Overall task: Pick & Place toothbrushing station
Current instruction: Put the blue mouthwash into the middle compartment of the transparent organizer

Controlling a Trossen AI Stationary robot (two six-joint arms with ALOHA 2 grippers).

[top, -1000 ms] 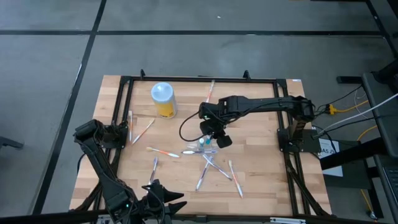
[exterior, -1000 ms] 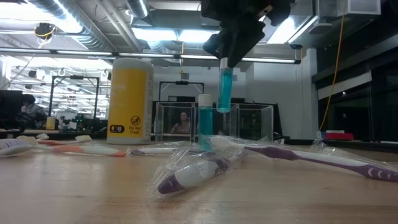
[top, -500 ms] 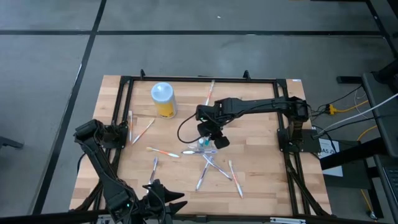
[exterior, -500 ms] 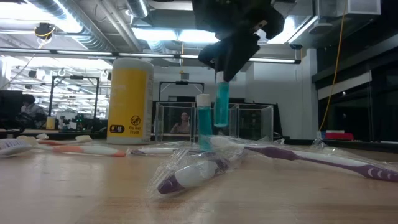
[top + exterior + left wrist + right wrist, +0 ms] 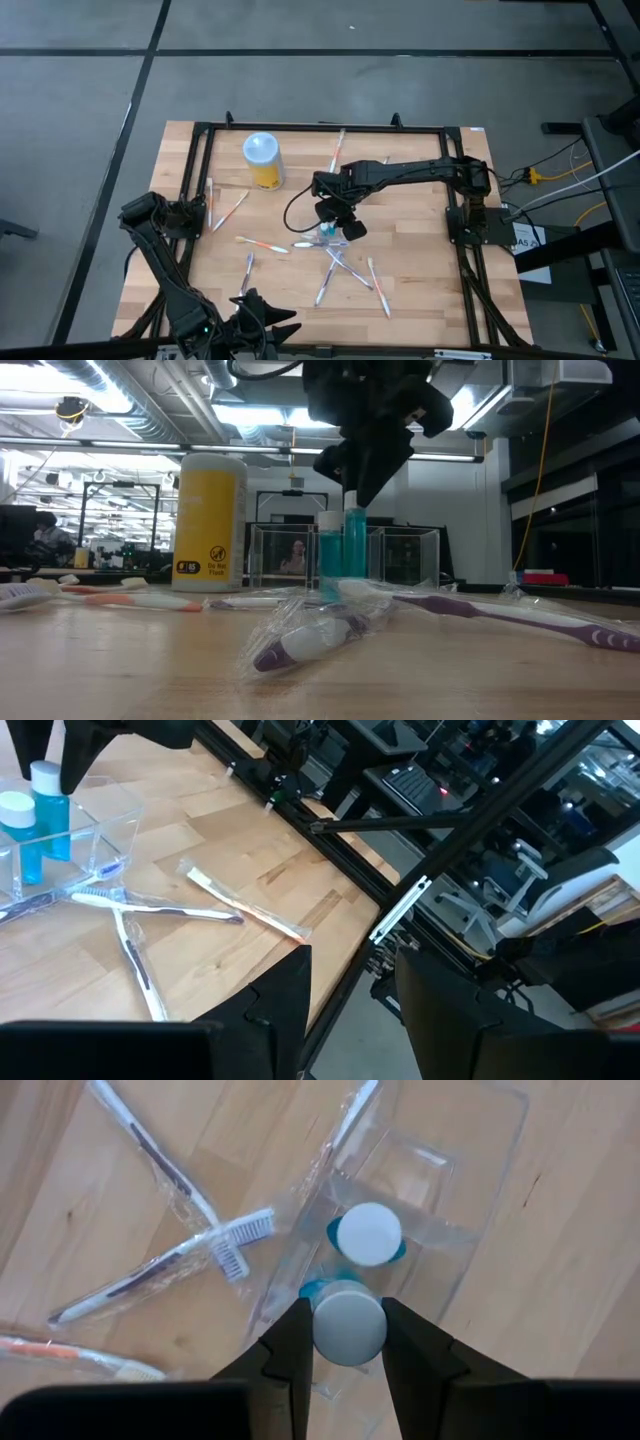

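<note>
Clear holder (image 5: 455,1230) mid-table with two upright teal tubes, white caps: one (image 5: 369,1235) standing free inside, the other (image 5: 348,1326) beside it, cap pinched by right gripper (image 5: 346,1342). Wrapped toothbrushes (image 5: 330,275) lie scattered flat around, purple-white and orange-white.

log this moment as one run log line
right gripper: shut on teal tube | lowering into clear holder | left gripper: open, idle
</note>
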